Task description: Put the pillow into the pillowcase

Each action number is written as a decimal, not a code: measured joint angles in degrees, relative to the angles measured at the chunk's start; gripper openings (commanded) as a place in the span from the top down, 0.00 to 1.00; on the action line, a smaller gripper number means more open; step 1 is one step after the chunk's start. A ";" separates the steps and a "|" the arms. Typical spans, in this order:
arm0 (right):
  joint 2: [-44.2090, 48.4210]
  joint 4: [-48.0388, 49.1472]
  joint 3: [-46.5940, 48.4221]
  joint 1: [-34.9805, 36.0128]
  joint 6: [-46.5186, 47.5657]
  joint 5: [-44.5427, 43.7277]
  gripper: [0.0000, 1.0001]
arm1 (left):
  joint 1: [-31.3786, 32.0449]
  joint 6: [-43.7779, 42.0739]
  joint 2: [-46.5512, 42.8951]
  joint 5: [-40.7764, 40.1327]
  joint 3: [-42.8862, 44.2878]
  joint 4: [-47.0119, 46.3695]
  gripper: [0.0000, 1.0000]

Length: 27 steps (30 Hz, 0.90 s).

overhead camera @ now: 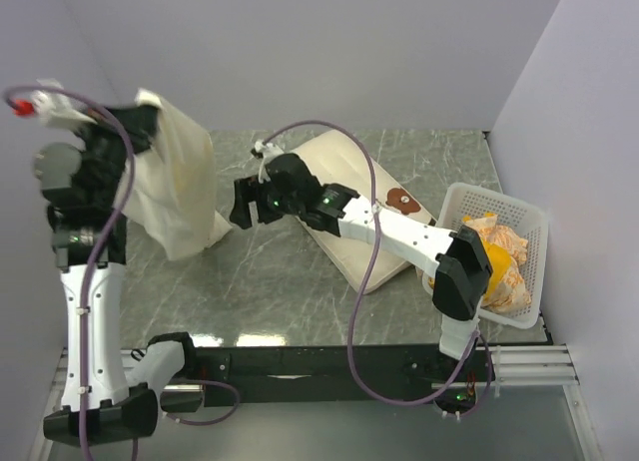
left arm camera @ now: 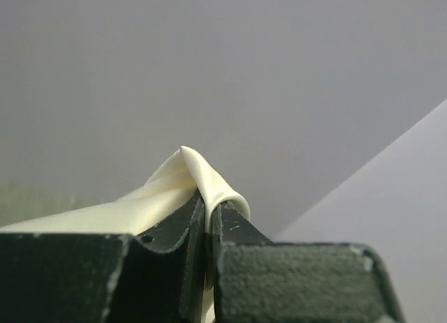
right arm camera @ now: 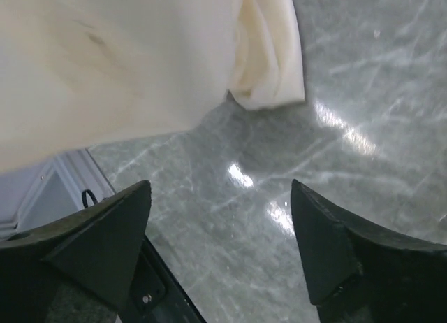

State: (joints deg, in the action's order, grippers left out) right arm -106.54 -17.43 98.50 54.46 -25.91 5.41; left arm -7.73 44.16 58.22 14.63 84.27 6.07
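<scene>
Top external: limp, plain cream fabric pillowcase (overhead camera: 180, 187) hangs from the raised left arm over a grey marbled table (overhead camera: 280, 281). The puffy cream bear-print pillow (overhead camera: 344, 172) lies behind, partly hidden by the right arm. Left wrist: left pincer (left arm camera: 208, 214) clamps a fabric fold. Right wrist: right pincer (right arm camera: 220, 190) gapes wide and empty near the pillowcase's hanging corner.

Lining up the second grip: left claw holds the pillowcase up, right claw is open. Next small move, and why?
Probably ease the right claw forward to the hanging lower corner of the pillowcase and close. It hangs open and empty just short of it, while the left claw pinches the top.
</scene>
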 measured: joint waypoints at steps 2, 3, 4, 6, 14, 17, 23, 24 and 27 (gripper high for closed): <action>2.12 3.04 -6.36 -0.24 -0.79 0.28 0.08 | 0.00 2.01 -3.69 1.11 -12.70 -1.25 0.88; 2.93 4.63 -9.44 -0.42 -1.33 0.61 0.08 | 0.00 2.67 -5.11 1.55 -18.29 -1.07 0.87; 3.28 6.05 -11.98 -0.61 -1.77 0.98 0.08 | -0.02 3.32 -5.68 2.08 -23.61 -0.22 0.85; 3.13 8.13 -14.95 -0.81 -2.43 1.75 0.08 | 0.00 3.61 -5.86 2.75 -30.49 2.47 0.82; -2.80 12.02 -11.34 -1.18 -3.69 2.19 0.11 | 0.00 2.71 -16.00 4.63 -36.15 8.70 0.76; -8.22 12.26 -4.76 -1.36 -4.00 1.66 0.12 | 0.00 1.31 -19.34 4.52 -35.21 10.36 0.73; -14.93 12.13 -1.36 -3.10 -5.03 2.69 0.26 | 0.00 -0.70 -18.47 4.63 -30.08 13.40 0.71; -16.76 12.00 0.48 -3.45 -5.07 3.04 0.33 | 0.00 -1.03 -18.10 4.63 -29.33 13.75 0.71; -22.60 9.75 8.26 -4.52 -4.57 3.76 0.82 | -0.02 -1.51 -17.29 4.55 -27.89 14.60 0.70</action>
State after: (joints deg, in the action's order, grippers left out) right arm -129.14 -7.68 106.76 49.93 -30.48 9.17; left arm -7.75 42.65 40.93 19.18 56.38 20.67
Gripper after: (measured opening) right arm 0.516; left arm 0.294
